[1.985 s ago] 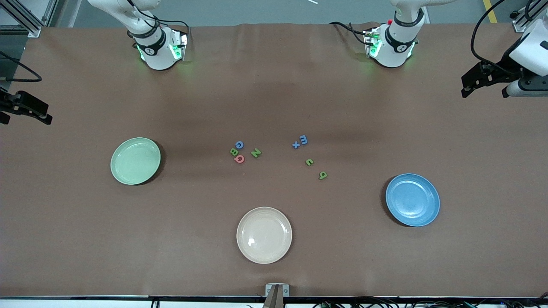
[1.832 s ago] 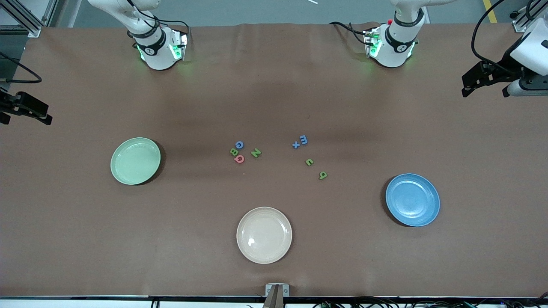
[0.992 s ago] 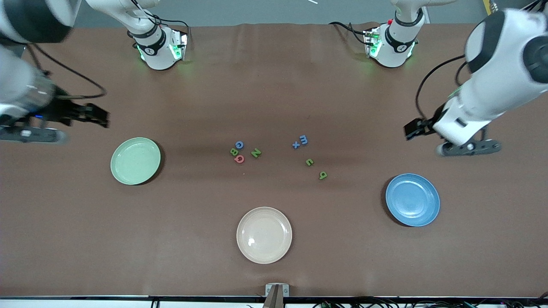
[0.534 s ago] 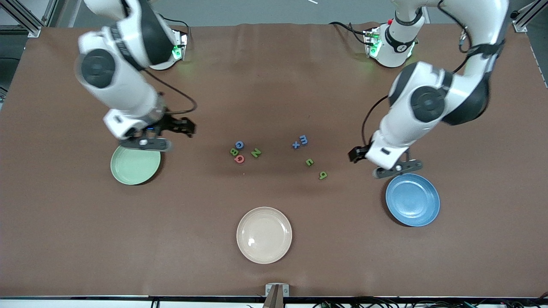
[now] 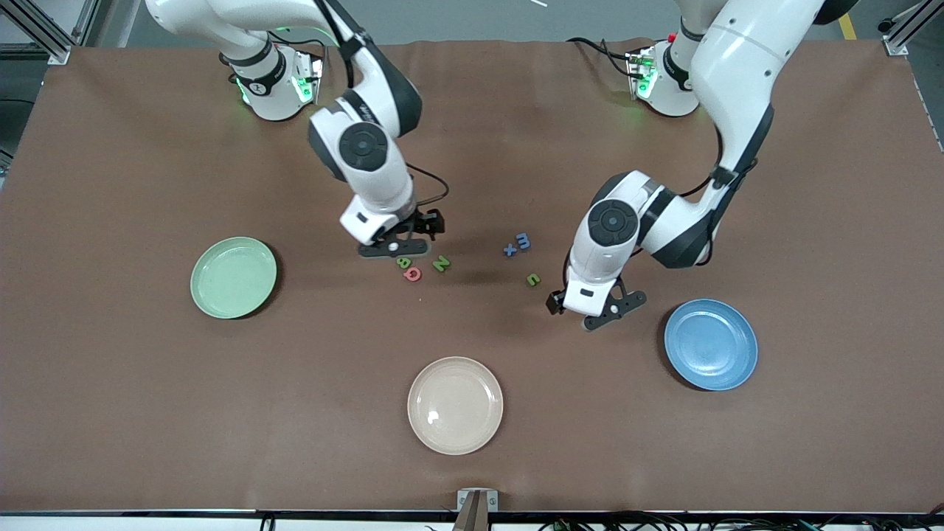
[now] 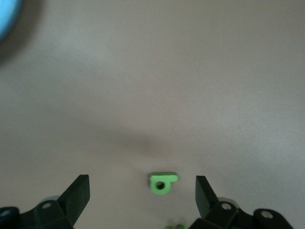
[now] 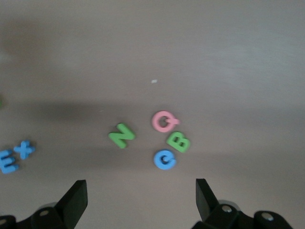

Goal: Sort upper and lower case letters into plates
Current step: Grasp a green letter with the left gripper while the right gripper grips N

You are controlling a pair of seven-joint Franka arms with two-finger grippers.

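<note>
Both sets of jaws spread wide and empty, left gripper (image 6: 140,191) over small green foam letter (image 6: 162,182), right gripper (image 7: 140,191) over clustered capitals (image 7: 164,138): likely light, squashy, best pinched across flat edges.

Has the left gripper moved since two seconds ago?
Yes. The left gripper has come in from the table's edge at the left arm's end and is now beside the blue plate, over a green letter.

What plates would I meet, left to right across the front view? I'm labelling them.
Mint green plate → cream-beige plate → blue plate.
</note>
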